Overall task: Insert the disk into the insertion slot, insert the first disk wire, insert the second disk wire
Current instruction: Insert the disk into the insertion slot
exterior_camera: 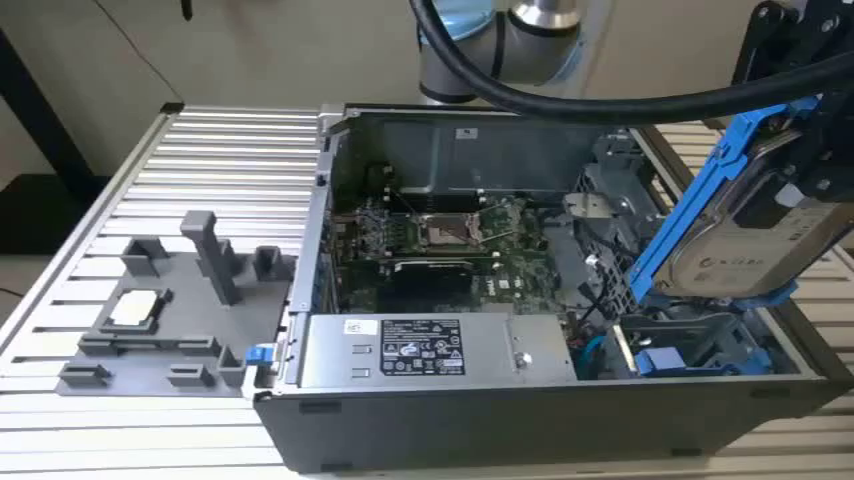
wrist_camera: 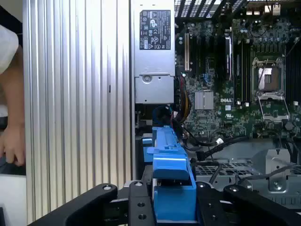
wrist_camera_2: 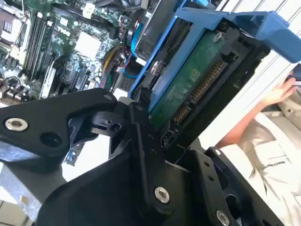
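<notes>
Black claw (exterior_camera: 805, 185) is closed tight around the silver-grey disk (exterior_camera: 741, 240) in its blue plastic carrier, held upright just above the grey metal insertion slot (exterior_camera: 687, 335). Best to keep the disk upright and square it to the slot walls before lowering.

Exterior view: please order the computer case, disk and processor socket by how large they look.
Largest to smallest:
computer case
disk in its blue carrier
processor socket
The raised disk may be nearer the camera.

Silver-grey disk (exterior_camera: 738, 258), seemingly white-labelled, in blue carrier (exterior_camera: 683, 212); green motherboard (exterior_camera: 518, 248).
</notes>
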`<action>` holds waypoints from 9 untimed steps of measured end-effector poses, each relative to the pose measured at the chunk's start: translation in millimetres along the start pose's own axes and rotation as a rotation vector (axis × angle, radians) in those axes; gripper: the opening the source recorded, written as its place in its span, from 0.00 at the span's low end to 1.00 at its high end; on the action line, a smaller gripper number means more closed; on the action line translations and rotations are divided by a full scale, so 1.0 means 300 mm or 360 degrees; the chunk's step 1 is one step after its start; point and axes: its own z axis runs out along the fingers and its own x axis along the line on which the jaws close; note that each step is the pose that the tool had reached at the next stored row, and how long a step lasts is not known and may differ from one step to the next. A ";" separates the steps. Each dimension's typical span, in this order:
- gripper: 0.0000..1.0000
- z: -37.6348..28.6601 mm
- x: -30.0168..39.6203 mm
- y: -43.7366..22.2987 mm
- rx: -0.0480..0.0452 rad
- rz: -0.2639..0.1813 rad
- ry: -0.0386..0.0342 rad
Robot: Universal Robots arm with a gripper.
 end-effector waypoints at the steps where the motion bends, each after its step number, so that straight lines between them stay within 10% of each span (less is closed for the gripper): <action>1: 0.33 0.000 0.000 0.000 0.0000 0.0000 0.0000; 9: 0.33 0.001 0.000 0.000 0.0000 0.0000 0.0000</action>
